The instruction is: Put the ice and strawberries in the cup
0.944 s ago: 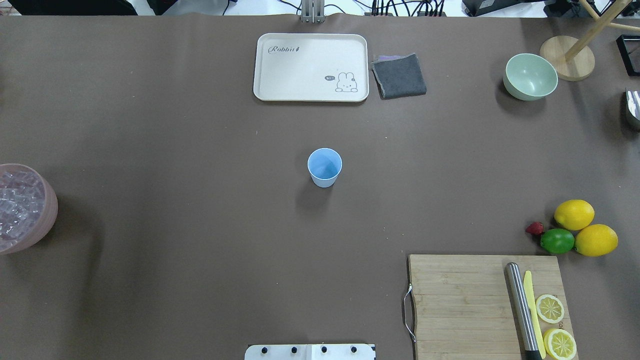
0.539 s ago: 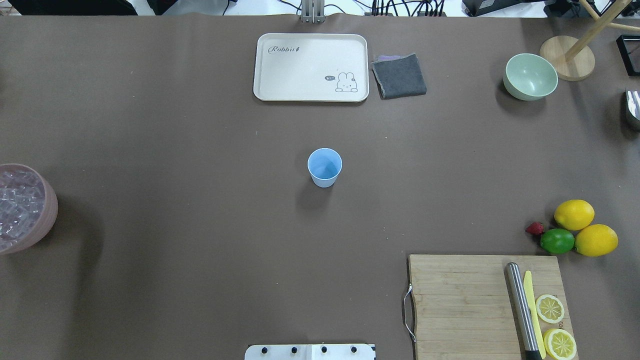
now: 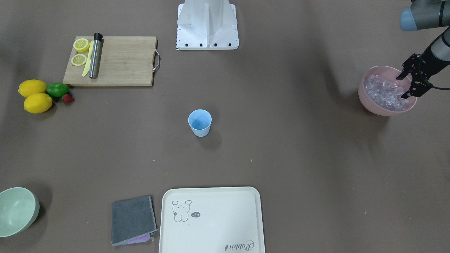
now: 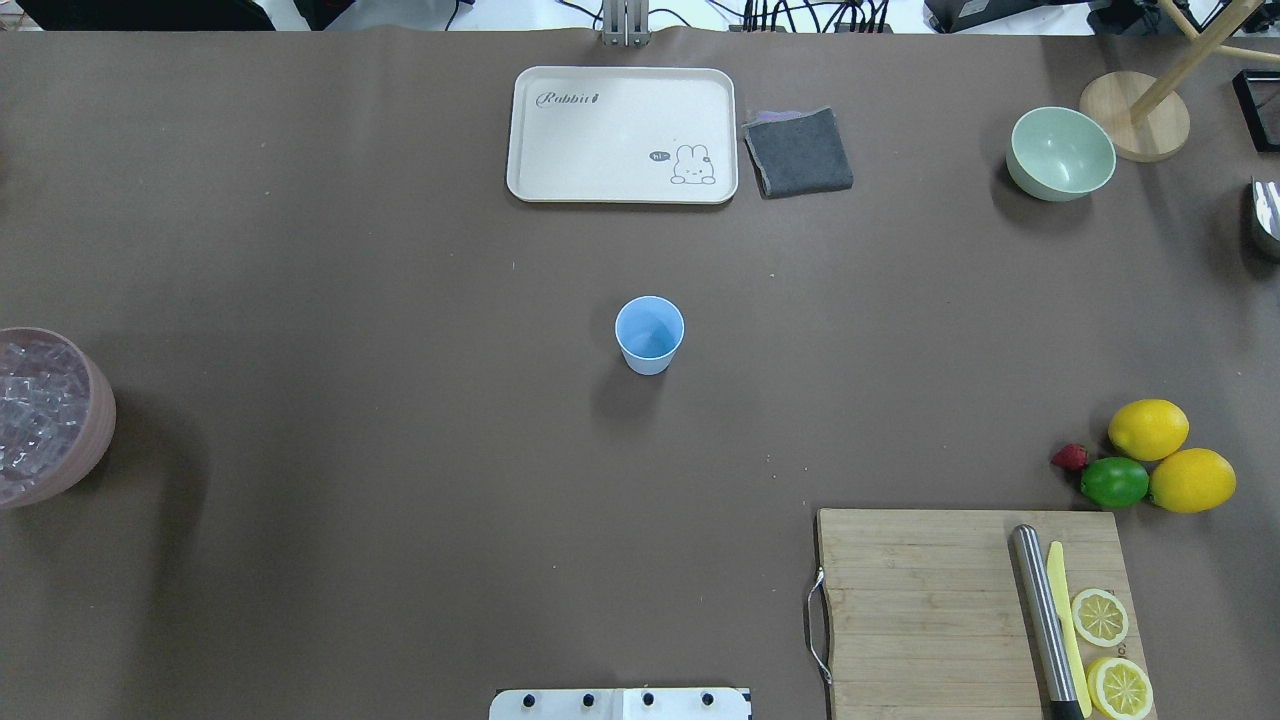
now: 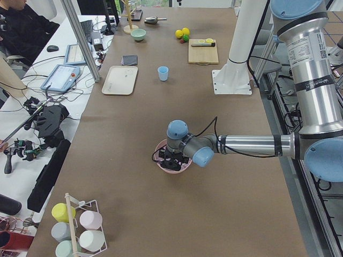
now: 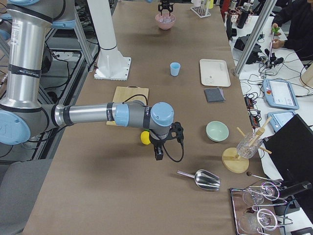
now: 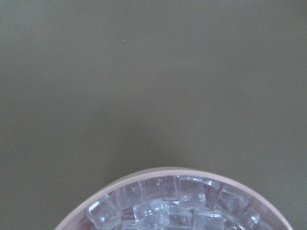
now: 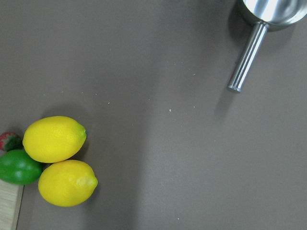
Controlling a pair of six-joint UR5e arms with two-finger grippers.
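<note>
The light-blue cup (image 3: 200, 123) stands upright in the middle of the table, also in the overhead view (image 4: 649, 335). The ice (image 3: 385, 93) fills a pink bowl (image 3: 376, 107) at the table's left end; the left wrist view shows the ice (image 7: 168, 206) near the bowl's rim. My left gripper (image 3: 402, 87) is open, its fingers low over the ice. The strawberry (image 4: 1070, 457) lies beside a lime and two lemons, also in the right wrist view (image 8: 7, 140). My right gripper (image 6: 159, 152) hangs above the table near the lemons; it is open.
A wooden cutting board (image 4: 900, 610) holds a steel muddler, a yellow knife and lemon slices. A cream tray (image 4: 620, 135), a grey cloth (image 4: 798, 152) and a pale green bowl (image 4: 1060, 152) sit at the far side. A metal scoop (image 8: 259, 43) lies beyond the lemons.
The glints on the ice in the pink bowl shift a little. Nothing else in the overhead view has moved, and no gripper shows there.
</note>
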